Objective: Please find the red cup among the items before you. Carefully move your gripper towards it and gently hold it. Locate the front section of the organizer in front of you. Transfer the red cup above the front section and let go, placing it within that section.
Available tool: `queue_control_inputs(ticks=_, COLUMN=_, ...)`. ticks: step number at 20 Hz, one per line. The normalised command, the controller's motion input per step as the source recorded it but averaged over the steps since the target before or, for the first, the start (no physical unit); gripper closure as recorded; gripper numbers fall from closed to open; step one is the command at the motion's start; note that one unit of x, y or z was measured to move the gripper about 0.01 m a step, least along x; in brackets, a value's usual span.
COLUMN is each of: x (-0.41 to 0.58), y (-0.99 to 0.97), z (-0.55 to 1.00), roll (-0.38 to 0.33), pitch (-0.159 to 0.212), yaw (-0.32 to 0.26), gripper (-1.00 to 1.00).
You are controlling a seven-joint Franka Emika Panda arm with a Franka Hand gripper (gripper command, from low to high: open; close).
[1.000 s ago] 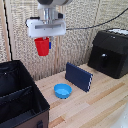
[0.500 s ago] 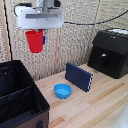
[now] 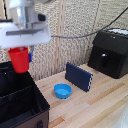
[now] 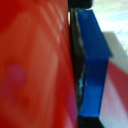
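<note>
The small red tapered plastic cup (image 3: 19,59) looks smooth and faintly glossy, the pale wooden-plank worktop (image 3: 95,102) matt, the black boxy hard-shelled appliance (image 3: 109,52) slightly shiny.

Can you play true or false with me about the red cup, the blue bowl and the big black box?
1. The red cup is up in the air, held by the gripper. True.
2. The blue bowl sits inside the organizer. False: it sits on the wooden table, outside the box.
3. The cup is hanging above the organizer. True, as far as the exterior view shows.
4. The dark blue flat thing lies flat on the table. False: it stands up on its edge, just behind the bowl.
5. The black appliance is at the exterior view's left. False: it is at the exterior view's right.
</note>
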Motion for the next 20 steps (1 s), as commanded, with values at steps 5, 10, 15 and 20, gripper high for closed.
queue_control_inputs(ticks=5, x=-0.213, y=0.63, z=-0.69, roll=-0.033, pitch=0.097, yaw=0.101, gripper=1.0)
queue_control_inputs(ticks=10, x=0.029, y=0.2, z=-0.59, roll=-0.072, pitch=-0.021, yaw=0.2, gripper=1.0)
queue_control_inputs(ticks=15, x=0.277, y=-0.13, z=-0.03, roll=-0.011, pitch=-0.232, yaw=0.157, gripper=-1.0)
queue_control_inputs(ticks=20, x=0.322, y=-0.32, z=0.22, roll=0.044, pitch=-0.294, yaw=0.143, gripper=-1.0)
